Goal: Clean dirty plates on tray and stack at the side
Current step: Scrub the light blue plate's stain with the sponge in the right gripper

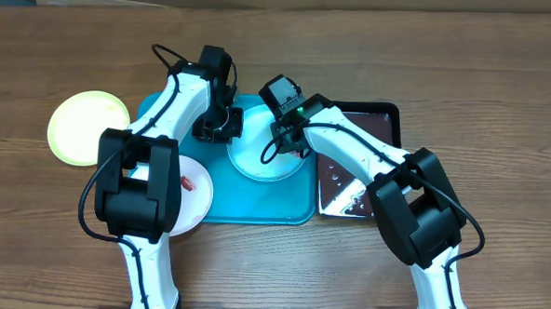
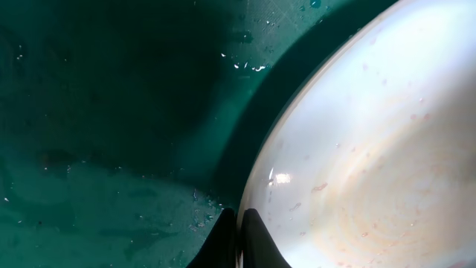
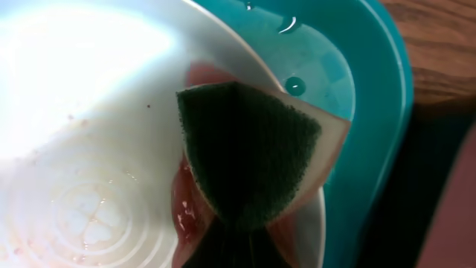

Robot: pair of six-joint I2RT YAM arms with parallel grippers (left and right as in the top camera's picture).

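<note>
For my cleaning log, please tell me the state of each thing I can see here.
left gripper: shut on rim of pale blue plate
right gripper: shut on sponge
sponge: bent, pressed on that plate's red smear
pale blue plate: in tray, smeared
tray: wet
white plate: red smear, not cleaned
yellow-green plate: on table, looks clean
</note>
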